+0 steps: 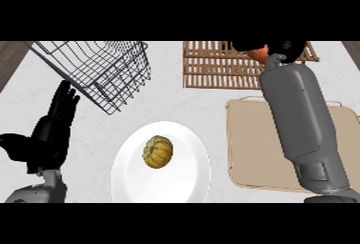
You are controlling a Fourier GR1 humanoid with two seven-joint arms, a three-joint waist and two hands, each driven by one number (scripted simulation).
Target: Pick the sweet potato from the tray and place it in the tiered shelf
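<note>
Gripping one sweet potato (258, 52), right hand (281, 47) overhangs one tiered shelf (218, 66).

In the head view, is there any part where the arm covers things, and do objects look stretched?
In the head view, the right forearm covers part of the beige tray; the right hand, over the wooden slatted shelf, hides most of the orange sweet potato. The white plate looks taller than wide. The left hand rests open at the left.

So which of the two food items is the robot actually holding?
The orange sweet potato, at the top right over the wooden slatted shelf; the right hand is curled round it. The yellow squash sits untouched on the white plate.
</note>
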